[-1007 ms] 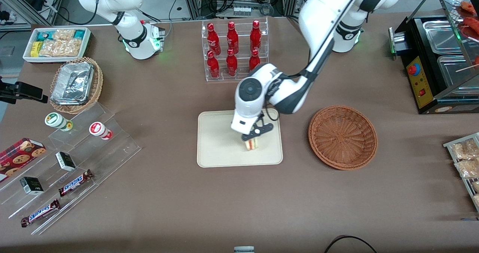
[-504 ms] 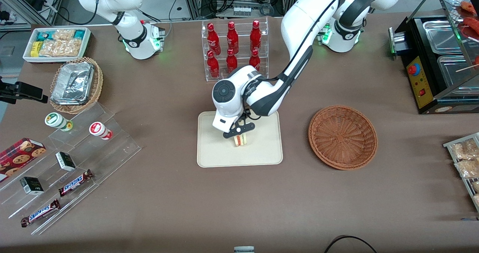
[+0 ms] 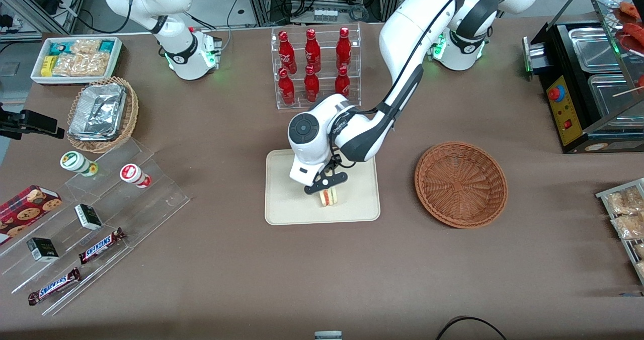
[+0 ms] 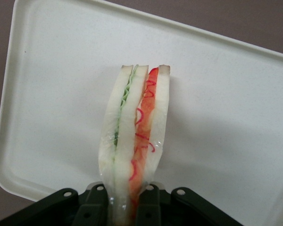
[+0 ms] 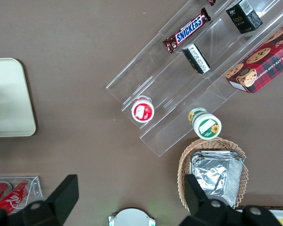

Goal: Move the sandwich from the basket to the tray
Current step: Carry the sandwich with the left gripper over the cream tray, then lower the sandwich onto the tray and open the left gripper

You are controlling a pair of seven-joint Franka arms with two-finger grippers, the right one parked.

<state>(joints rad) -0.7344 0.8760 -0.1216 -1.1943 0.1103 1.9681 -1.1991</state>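
Note:
The sandwich (image 3: pixel 329 197) (image 4: pixel 134 141), a clear-wrapped wedge with red and green filling stripes, stands on edge over the cream tray (image 3: pixel 287 209) (image 4: pixel 52 84). My left gripper (image 3: pixel 325 186) (image 4: pixel 127 207) is shut on it, black fingers (image 4: pixel 96 207) pinching the bread on both sides. It sits over the tray's middle, nearer the front camera. The reddish-brown wicker basket (image 3: pixel 461 183) lies beside the tray toward the working arm's end and holds nothing. Two tray corners show in the right wrist view.
A clear rack of red bottles (image 3: pixel 314 66) stands farther from the camera than the tray. Toward the parked arm's end are a tan basket of foil containers (image 3: pixel 100 112), a white snack bin (image 3: pixel 78 58) and acrylic steps with snacks (image 3: pixel 90 224). A black food warmer (image 3: pixel 588 78) sits at the working arm's end.
The gripper moved the sandwich slightly toward the parked arm's end and lowered it a little over the tray. It stays shut on the sandwich.

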